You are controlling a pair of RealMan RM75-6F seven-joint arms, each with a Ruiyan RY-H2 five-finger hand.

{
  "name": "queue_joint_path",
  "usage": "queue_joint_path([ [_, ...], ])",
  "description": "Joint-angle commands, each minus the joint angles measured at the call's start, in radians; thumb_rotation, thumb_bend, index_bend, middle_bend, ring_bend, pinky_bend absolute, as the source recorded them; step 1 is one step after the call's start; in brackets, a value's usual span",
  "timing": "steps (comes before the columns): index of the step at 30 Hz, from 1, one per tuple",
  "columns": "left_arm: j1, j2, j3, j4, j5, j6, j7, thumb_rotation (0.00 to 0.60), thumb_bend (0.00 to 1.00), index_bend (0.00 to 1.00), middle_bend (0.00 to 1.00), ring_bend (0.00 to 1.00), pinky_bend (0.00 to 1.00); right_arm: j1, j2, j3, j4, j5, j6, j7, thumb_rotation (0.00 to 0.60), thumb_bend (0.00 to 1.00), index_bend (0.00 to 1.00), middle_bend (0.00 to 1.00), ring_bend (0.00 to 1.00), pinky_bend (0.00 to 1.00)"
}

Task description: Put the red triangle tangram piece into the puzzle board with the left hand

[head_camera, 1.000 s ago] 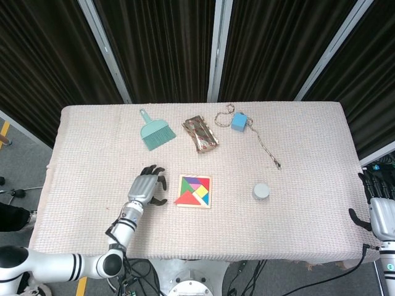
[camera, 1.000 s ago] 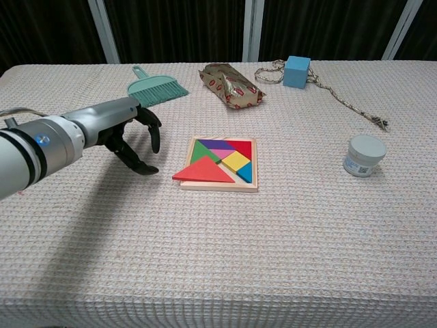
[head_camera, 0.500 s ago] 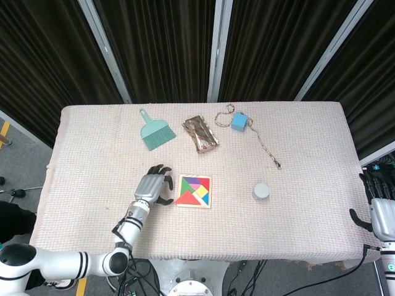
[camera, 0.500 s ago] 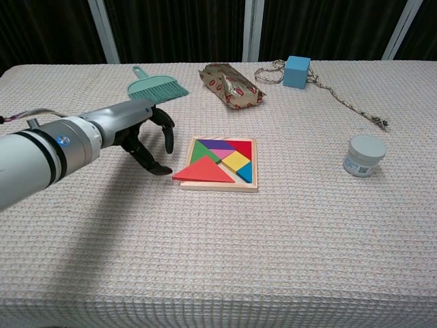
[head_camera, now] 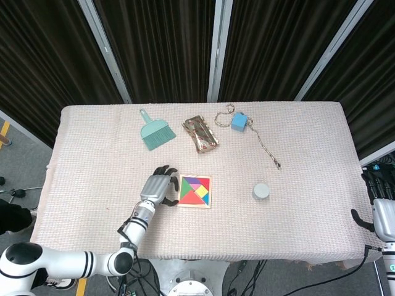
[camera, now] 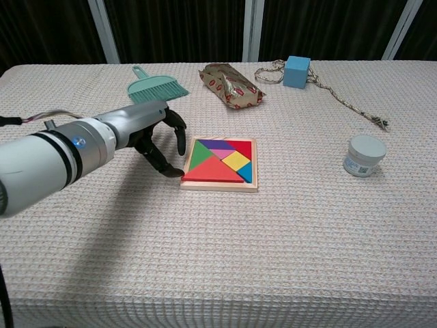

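The wooden puzzle board (head_camera: 195, 192) (camera: 220, 184) lies near the table's middle with coloured tangram pieces in it. The red triangle (head_camera: 187, 197) (camera: 214, 171) lies over the board's near left part, its left corner still on the rim, slightly above the other pieces. My left hand (head_camera: 158, 185) (camera: 158, 135) stands just left of the board with its fingers spread and curved downward, and its thumb tip touches the board's left edge. It holds nothing. My right hand (head_camera: 379, 206) hangs beyond the table's right edge, fingers apart and empty.
A teal dustpan brush (head_camera: 155, 132) (camera: 155, 86), a patterned snack packet (head_camera: 201, 134) (camera: 231, 85) and a blue cube (head_camera: 239, 121) (camera: 297, 71) with a cord lie along the far side. A small white jar (head_camera: 261, 191) (camera: 363, 155) stands right of the board.
My left hand moved right up to the board's left edge. The red triangle, which stuck out over the board's near left corner, slid right and is now almost in place, its left corner still on the board's rim.
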Motion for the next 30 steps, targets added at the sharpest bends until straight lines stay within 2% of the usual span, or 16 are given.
queue_joint_path([
  [1, -0.004, -0.005, -0.002, 0.004, -0.001, -0.001, 0.002, 0.6, 0.17, 0.52, 0.15, 0.0, 0.08, 0.0, 0.0, 0.0, 0.002, 0.0, 0.0, 0.002, 0.6, 0.22, 0.0, 0.0, 0.0, 0.0],
  [14, -0.015, -0.019, -0.007, 0.013, 0.002, -0.001, 0.005, 0.6, 0.17, 0.52, 0.15, 0.0, 0.08, -0.004, 0.002, 0.001, 0.006, -0.001, 0.004, 0.012, 0.6, 0.22, 0.0, 0.0, 0.0, 0.0],
  [18, 0.004, 0.022, -0.016, -0.022, 0.028, 0.037, -0.007, 0.6, 0.17, 0.5, 0.15, 0.0, 0.08, -0.003, 0.002, 0.0, 0.004, -0.007, 0.004, 0.011, 0.6, 0.22, 0.0, 0.0, 0.0, 0.0],
  [20, 0.031, 0.073, -0.009, -0.062, 0.064, 0.079, -0.012, 0.6, 0.16, 0.47, 0.15, 0.0, 0.08, -0.002, 0.002, -0.002, 0.002, -0.011, 0.005, 0.008, 0.6, 0.22, 0.0, 0.0, 0.0, 0.0],
  [23, 0.095, 0.186, 0.036, -0.133, 0.173, 0.134, -0.054, 0.6, 0.16, 0.41, 0.15, 0.0, 0.08, -0.002, 0.002, -0.004, -0.005, -0.02, 0.011, 0.0, 0.6, 0.22, 0.0, 0.0, 0.0, 0.0],
  [27, 0.198, 0.361, 0.165, -0.167, 0.405, 0.22, -0.107, 0.6, 0.16, 0.25, 0.14, 0.0, 0.08, 0.001, 0.0, -0.008, -0.026, -0.053, 0.033, -0.017, 0.6, 0.22, 0.0, 0.0, 0.0, 0.0],
  [30, 0.286, 0.468, 0.277, -0.125, 0.57, 0.323, -0.109, 0.6, 0.15, 0.19, 0.12, 0.0, 0.07, 0.007, -0.015, -0.011, -0.035, -0.106, 0.068, -0.022, 0.6, 0.2, 0.0, 0.0, 0.0, 0.0],
])
